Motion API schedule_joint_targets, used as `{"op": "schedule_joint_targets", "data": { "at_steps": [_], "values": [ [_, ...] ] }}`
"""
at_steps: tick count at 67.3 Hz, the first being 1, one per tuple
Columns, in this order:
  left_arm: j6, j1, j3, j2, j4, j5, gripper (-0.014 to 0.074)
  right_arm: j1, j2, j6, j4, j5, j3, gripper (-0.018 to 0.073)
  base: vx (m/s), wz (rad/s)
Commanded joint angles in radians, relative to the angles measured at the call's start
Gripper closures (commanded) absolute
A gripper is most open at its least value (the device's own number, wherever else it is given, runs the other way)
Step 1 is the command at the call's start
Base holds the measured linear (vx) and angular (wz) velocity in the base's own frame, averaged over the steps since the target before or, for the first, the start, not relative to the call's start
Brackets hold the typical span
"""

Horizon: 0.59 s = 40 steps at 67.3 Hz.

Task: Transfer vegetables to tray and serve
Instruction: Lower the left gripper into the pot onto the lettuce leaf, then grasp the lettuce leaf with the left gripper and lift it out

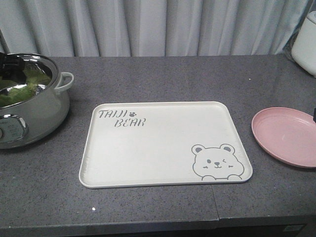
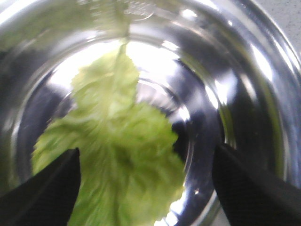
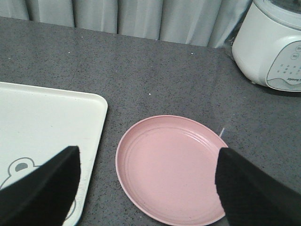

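The dark grey tabletop carries everything. The cream tray lies flat in the middle, towards the front edge, with nothing on it yet. A steel pot stands at the left edge, and a pink plate sits by the right edge.

The lettuce leaf lies in the bottom of the pot, so the left arm is plainly the nearer one. The left pincer hangs over the pot's mouth, spread wide, with the leaf straight beneath it and between its two fingers. The pale rib runs away from the wrist, crosswise to the line on which the fingers close, so they would pinch the leaf across its width. The view is blurred, and I cannot tell whether they touch it.

The right pincer is spread too, gripping nothing, above the pink plate and well apart from the leaf.
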Motion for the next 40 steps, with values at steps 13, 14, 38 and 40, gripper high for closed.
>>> {"op": "schedule_joint_targets", "data": {
  "at_steps": [13, 14, 38, 40],
  "values": [
    [-0.007, -0.001, -0.106, 0.092, -0.030, -0.113, 0.0130, 0.000, -0.002, -0.005, -0.017, -0.061, -0.033, -0.0004, 0.00, 0.00],
    [-0.007, -0.001, -0.106, 0.096, -0.030, -0.117, 0.0133, 0.000, -0.002, -0.005, -0.017, -0.061, -0.033, -0.0004, 0.00, 0.00],
    [-0.007, -0.001, -0.103, 0.154, -0.005, -0.160, 0.0219, 0.000, -0.002, -0.005, -0.017, -0.060, -0.033, -0.0004, 0.00, 0.00],
    [-0.009, -0.001, -0.103, 0.154, 0.014, -0.157, 0.0248, 0.000, -0.002, -0.005, -0.017, -0.060, -0.033, -0.0004, 0.00, 0.00]
  ]
}}
